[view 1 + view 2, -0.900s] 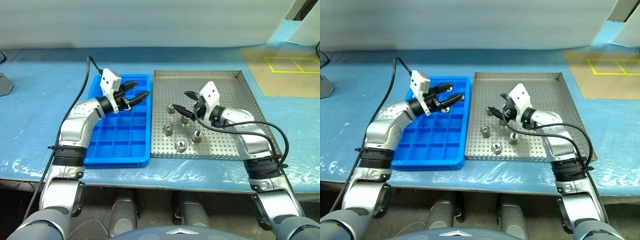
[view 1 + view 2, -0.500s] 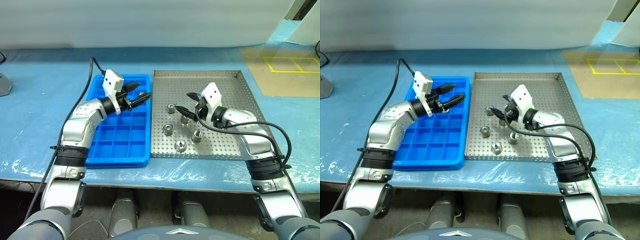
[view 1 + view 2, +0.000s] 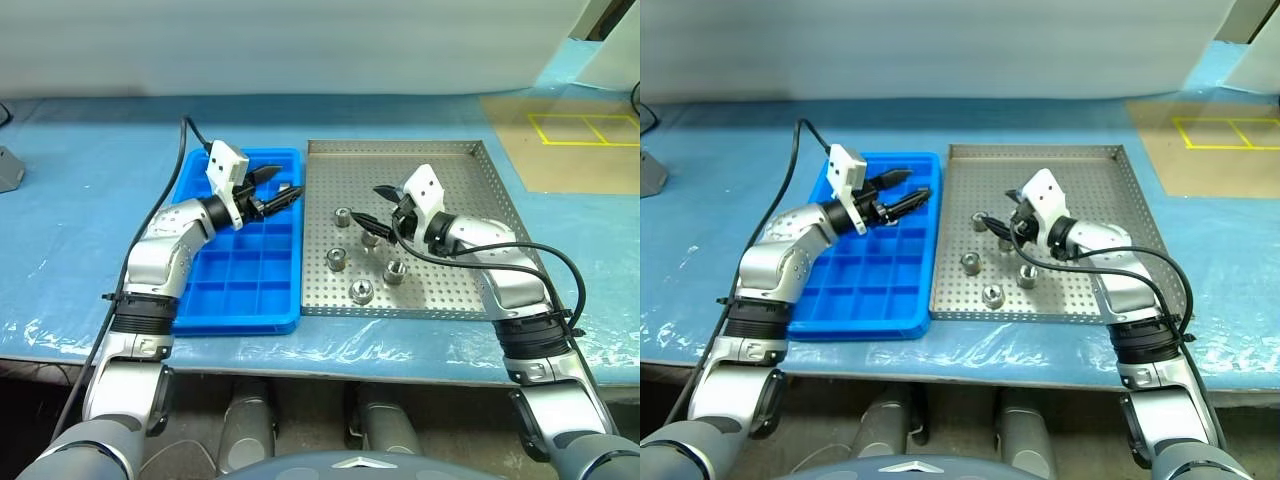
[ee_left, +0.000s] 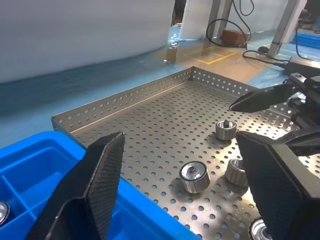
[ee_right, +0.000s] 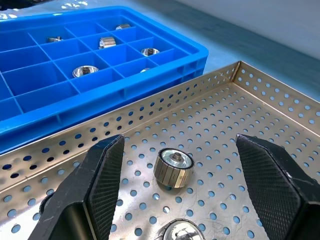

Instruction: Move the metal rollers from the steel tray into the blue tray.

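The task is partly done. In the right wrist view, six metal rollers [image 5: 86,71] already lie in separate compartments at the far end of the blue tray [image 3: 240,270], which sits left of centre in the left eye view, its long side against the steel tray [image 3: 470,290] in the middle of the frame. Six more rollers are left on the perforated floor: one at upper left of the group [image 3: 342,217], one just right of it under the right arm's fingers [image 3: 370,237], one hidden beneath the right tool in the left eye view, one lower left [image 3: 336,259], one to the right [image 3: 395,271] and one nearest the front rim [image 3: 361,291].

The left tool [image 3: 275,188] hangs over the upper end of the blue tray, its jaws well apart and holding nothing. The right tool [image 3: 374,205] hovers low over the upper rollers, jaws also spread wide and empty, with a roller [image 5: 172,167] lying between its fingers. Both trays rest on the blue-covered table [image 3: 80,200].
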`<move>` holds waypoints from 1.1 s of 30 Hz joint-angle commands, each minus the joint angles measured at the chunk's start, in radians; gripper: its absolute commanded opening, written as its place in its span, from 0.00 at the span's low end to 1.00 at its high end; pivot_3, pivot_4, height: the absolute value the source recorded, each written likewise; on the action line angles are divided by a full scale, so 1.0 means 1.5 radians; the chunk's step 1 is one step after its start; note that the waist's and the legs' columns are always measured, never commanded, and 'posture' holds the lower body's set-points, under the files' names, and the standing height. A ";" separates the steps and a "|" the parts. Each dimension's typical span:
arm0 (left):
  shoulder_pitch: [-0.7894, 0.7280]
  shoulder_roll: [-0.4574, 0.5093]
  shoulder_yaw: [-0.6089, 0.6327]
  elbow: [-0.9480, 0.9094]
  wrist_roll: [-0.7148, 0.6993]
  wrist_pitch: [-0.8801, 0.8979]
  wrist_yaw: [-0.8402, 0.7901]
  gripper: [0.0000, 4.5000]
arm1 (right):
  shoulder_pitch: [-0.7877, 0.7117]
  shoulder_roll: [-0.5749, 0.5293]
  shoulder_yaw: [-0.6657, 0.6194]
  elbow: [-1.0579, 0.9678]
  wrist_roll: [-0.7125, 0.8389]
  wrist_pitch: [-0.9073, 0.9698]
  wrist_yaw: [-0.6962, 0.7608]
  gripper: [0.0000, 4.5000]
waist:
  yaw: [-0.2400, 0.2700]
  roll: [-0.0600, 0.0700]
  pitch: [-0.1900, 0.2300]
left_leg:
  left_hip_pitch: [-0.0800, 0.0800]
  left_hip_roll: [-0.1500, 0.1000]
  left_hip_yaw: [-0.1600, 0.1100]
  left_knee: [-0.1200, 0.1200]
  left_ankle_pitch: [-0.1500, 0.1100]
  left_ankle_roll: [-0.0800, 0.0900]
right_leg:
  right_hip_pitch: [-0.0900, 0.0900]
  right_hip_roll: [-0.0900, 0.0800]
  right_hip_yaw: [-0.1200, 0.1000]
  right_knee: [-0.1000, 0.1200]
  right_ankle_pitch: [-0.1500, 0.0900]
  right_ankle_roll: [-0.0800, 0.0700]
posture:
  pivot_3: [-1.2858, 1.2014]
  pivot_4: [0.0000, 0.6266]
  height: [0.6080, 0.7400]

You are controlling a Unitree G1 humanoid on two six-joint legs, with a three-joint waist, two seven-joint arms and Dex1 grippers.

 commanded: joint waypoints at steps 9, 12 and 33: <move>-0.191 -0.036 -0.092 0.168 0.085 -0.120 -0.095 0.84 | -0.008 -0.005 -0.026 -0.029 0.006 -0.009 -0.018 0.81 | -0.001 0.000 0.000 | 0.000 0.000 0.000 0.001 0.000 0.001 | 0.001 0.000 0.000 0.000 0.000 0.000 | 0.43 0.24 1.00; -0.244 -0.035 -0.125 0.261 0.127 -0.193 -0.151 0.84 | 0.007 -0.013 -0.038 -0.043 0.008 -0.006 -0.028 0.81 | -0.002 0.000 0.000 | 0.000 0.000 0.000 0.001 0.000 0.001 | 0.000 0.000 0.000 0.000 0.000 0.000 | 0.41 0.24 1.00; -0.442 -0.100 -0.226 0.753 0.405 -0.510 -0.196 0.84 | 0.237 -0.023 -0.133 -0.293 0.025 0.097 -0.131 0.81 | -0.042 0.000 0.000 | -0.001 -0.002 0.000 0.003 -0.002 0.003 | 0.002 0.000 0.000 -0.002 0.000 0.001 | 0.29 0.24 1.00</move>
